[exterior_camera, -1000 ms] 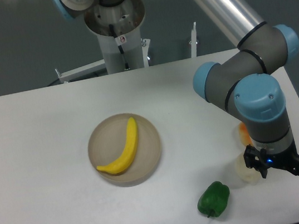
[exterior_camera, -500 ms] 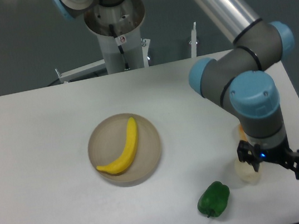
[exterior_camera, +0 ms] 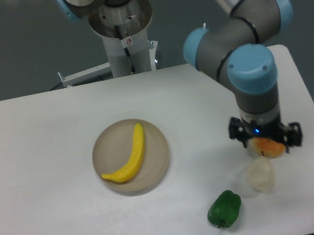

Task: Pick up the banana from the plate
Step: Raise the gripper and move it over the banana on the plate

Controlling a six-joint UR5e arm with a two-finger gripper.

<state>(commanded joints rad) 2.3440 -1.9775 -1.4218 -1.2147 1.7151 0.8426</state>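
Observation:
The yellow banana (exterior_camera: pixel 128 157) lies diagonally across the round beige plate (exterior_camera: pixel 109 146), left of the table's middle. Nothing touches it. My gripper (exterior_camera: pixel 265 139) hangs from the arm far to the right of the plate, pointing down at the table. Its two black fingers stand wide apart and open, with nothing held. It hovers right over a lumpy orange item (exterior_camera: pixel 270 148), which is partly hidden behind it.
A pale whitish object (exterior_camera: pixel 261 176) sits just below the gripper and a green pepper (exterior_camera: pixel 224 208) lies near the front edge. The arm's base column (exterior_camera: pixel 124 36) stands at the back. The table's right edge runs close to the gripper.
The arm has swung back and to the left, carrying the gripper from the front right corner to above the orange item. Banana and plate have not moved.

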